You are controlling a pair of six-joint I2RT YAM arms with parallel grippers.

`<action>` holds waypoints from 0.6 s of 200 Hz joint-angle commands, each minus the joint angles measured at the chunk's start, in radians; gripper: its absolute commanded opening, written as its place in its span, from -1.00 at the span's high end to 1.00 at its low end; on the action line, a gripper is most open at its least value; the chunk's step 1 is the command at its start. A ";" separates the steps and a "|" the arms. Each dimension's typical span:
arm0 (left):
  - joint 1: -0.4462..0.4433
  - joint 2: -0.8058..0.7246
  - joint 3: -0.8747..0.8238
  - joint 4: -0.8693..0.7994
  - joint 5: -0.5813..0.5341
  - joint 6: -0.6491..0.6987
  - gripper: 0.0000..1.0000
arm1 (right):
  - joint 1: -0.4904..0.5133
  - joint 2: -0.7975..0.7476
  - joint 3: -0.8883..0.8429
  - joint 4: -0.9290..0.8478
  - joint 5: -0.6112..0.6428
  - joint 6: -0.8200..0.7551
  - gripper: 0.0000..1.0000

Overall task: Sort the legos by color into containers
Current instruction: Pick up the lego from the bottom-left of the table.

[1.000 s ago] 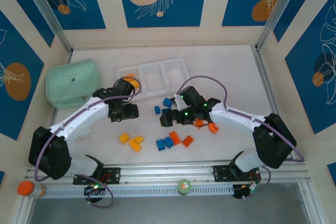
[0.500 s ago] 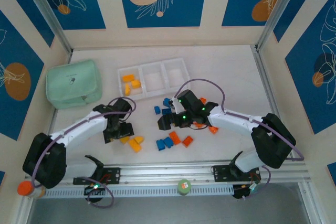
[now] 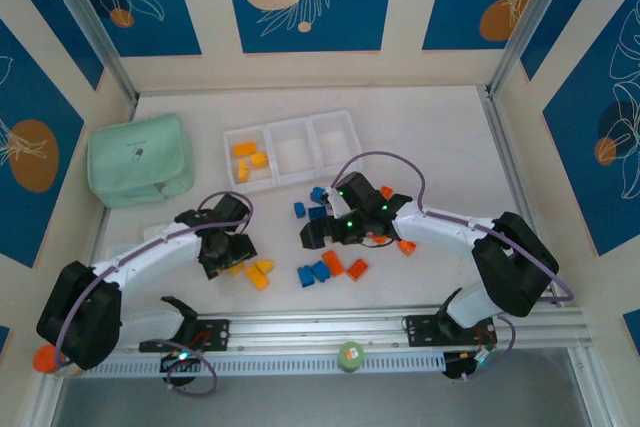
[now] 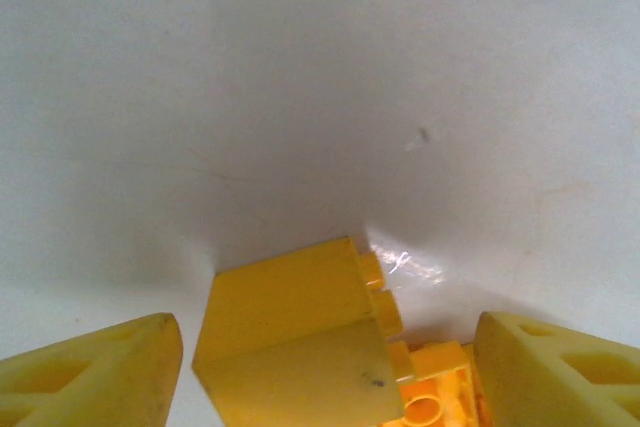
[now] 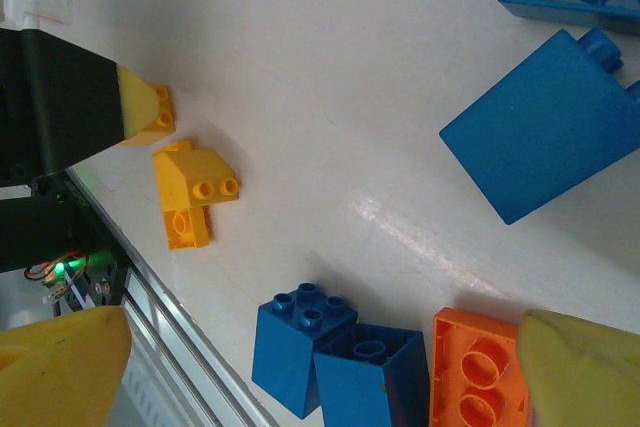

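My left gripper is low over the front-left table, jaws open on either side of a yellow lego that lies on the surface; a second yellow-orange lego touches it on the right. My right gripper hangs open above two blue legos and a red-orange one, holding nothing. The tray of containers stands at the back, with three yellow legos in its left compartment. More blue legos and red-orange legos lie near the front.
A mint-green pouch sits at the back left. Loose blue bricks and red-orange bricks lie around the right arm. Two more yellow bricks rest right of the left gripper. The metal rail runs along the near edge.
My left arm has swung from the tray's left compartment down to the yellow bricks at the front. The right gripper has shifted slightly and stayed open.
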 commanded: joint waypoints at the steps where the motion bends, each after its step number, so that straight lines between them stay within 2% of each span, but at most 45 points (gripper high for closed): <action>1: -0.012 0.018 -0.008 0.033 0.000 -0.016 -0.42 | 0.002 0.006 0.020 -0.008 -0.010 -0.006 -0.98; 90: -0.013 0.022 0.013 0.001 -0.023 0.011 0.14 | -0.009 0.014 0.036 -0.011 -0.019 -0.007 -0.98; 120: -0.013 -0.004 0.058 -0.060 -0.058 0.035 0.18 | -0.016 0.000 0.043 -0.020 -0.024 -0.013 -0.98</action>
